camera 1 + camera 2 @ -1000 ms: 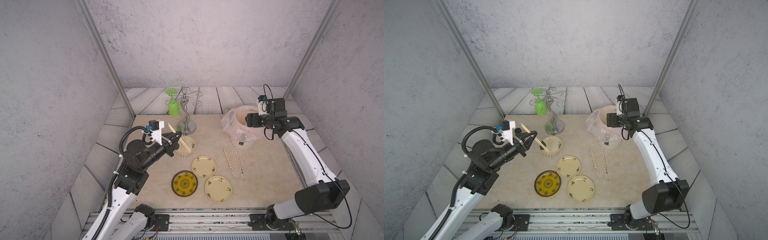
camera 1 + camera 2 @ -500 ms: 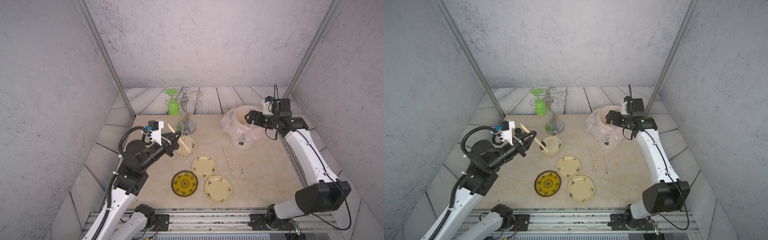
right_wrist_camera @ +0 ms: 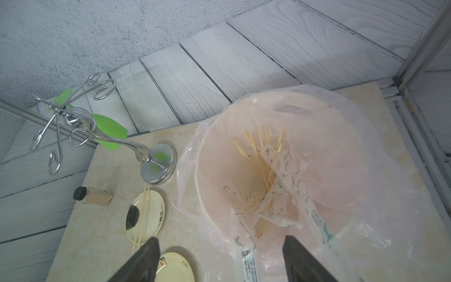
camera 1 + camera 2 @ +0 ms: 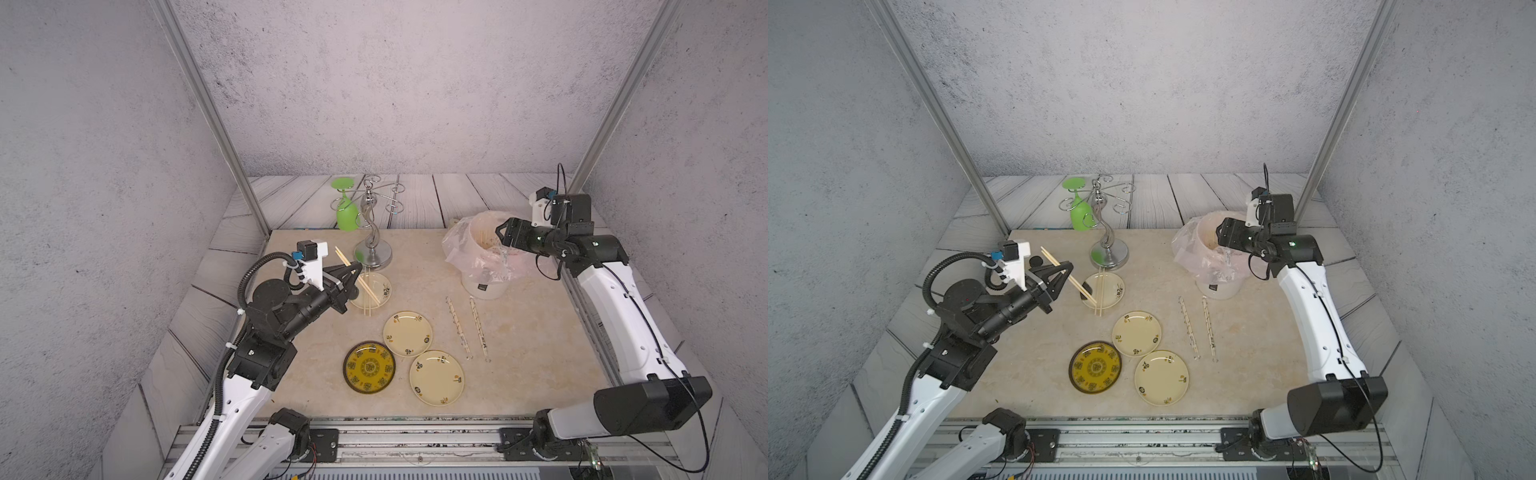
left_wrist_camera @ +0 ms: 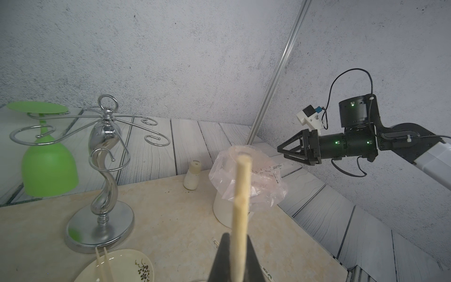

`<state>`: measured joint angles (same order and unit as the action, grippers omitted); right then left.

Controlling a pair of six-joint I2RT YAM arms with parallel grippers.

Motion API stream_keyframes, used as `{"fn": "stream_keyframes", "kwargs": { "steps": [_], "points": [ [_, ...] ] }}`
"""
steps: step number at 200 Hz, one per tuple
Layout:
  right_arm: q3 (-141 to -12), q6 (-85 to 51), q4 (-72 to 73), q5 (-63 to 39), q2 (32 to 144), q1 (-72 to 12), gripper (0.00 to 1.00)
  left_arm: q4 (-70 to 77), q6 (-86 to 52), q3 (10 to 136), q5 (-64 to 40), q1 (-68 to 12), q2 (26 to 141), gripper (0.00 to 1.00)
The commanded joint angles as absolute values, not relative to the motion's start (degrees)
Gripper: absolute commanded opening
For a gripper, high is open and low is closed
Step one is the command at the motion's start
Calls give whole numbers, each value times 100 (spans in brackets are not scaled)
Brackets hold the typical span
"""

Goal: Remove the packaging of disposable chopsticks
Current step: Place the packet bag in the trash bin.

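Chopsticks (image 4: 343,256) pinched in left tool (image 4: 357,268) | right tool (image 4: 500,233) spread above bin (image 4: 484,289) | sleeves (image 3: 283,166) at its bottom seen only from right wrist

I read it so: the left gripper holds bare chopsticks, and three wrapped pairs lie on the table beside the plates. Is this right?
Not three: both top views show two wrapped pairs on the table beside the plates. The left gripper does hold bare chopsticks.

The left arm (image 4: 245,399) angles forward with its elbow bent, its left gripper (image 4: 355,269) pinched tight on bare chopsticks (image 4: 342,256). The right arm (image 4: 623,316) rises steeply, forearm level, with the right gripper (image 4: 500,232) spread apart and empty.
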<state>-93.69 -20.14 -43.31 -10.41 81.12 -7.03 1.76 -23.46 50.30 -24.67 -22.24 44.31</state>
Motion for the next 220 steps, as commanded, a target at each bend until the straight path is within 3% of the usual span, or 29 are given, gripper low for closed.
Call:
{"fn": "stream_keyframes", "kwargs": {
  "steps": [1, 19, 98, 123, 145, 160, 176, 220],
  "points": [
    [-8990, -1884, -4654, -709, 7611, -742, 66, 209, -2252, 5190, -2408, -2184, 4421, 0],
    [-8484, -1829, -4631, -615, 7332, -773, 59, 203, -2251, 5194, -2391, -2188, 4421, 0],
    [-7706, -1656, -4570, -514, 7211, -888, 59, 254, -2296, 5177, -2423, -2188, 4515, 0],
    [-7656, -1704, -4400, -554, 7321, -892, 48, 247, -2291, 5162, -2406, -2184, 4522, 0],
    [-7646, -1701, -4273, -458, 7386, -893, 45, 248, -2264, 5151, -2370, -2188, 4526, 0],
    [-7638, -1688, -4198, -381, 7456, -894, 46, 230, -2242, 5158, -2350, -2188, 4557, 0],
    [-7709, -1703, -4186, -437, 7572, -901, 55, 203, -2232, 5162, -2360, -2188, 4544, 0],
    [-7960, -1690, -4227, -492, 7883, -984, 48, 202, -2198, 5161, -2333, -2188, 4512, 0]
  ]
}}
